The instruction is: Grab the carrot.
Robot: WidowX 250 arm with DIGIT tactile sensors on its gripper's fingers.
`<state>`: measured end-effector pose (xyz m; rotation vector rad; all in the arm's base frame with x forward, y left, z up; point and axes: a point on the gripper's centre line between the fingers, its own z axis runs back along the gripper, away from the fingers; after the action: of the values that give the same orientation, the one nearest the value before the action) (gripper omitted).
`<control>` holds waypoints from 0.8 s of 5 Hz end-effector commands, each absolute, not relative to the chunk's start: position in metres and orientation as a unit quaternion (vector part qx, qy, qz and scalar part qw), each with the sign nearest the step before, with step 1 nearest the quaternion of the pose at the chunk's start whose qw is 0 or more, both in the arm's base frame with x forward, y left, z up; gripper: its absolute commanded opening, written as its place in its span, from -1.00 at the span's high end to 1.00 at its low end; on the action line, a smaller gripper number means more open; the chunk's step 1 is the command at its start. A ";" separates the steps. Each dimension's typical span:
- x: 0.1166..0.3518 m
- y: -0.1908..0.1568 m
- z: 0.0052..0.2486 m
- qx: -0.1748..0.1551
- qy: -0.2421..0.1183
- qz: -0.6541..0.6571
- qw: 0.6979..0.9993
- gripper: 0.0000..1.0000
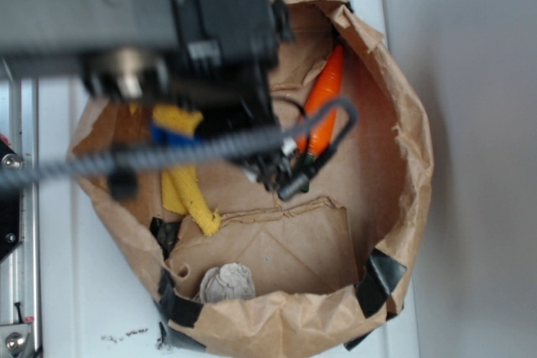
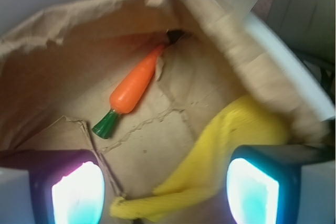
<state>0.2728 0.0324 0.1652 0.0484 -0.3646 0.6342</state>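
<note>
**Fingers spread wide above the carrot in the paper bag**

Fingers (image 2: 79, 192) are standing wide apart at the bottom edge of the wrist view, gripping nothing. Ahead of them the carrot (image 2: 132, 88) is lying free on the brown floor of the paper bag (image 2: 63, 30), its green stem pointing toward the fingers and its tip reaching a fold in the bag wall. Beside it, apart, a yellow cloth (image 2: 220, 150) is draping across the bag floor. In the exterior view the bag is sitting on the white bench (image 1: 92, 308).
</note>
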 end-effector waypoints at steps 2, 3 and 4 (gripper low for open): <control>0.305 0.060 0.123 0.024 -0.187 0.391 0.901 -1.00; 0.321 0.076 0.110 0.036 -0.182 0.393 0.901 -1.00; 0.329 0.088 0.099 0.054 -0.181 0.396 0.899 -1.00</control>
<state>0.3282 0.0727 0.0770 0.1311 -0.3133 0.7858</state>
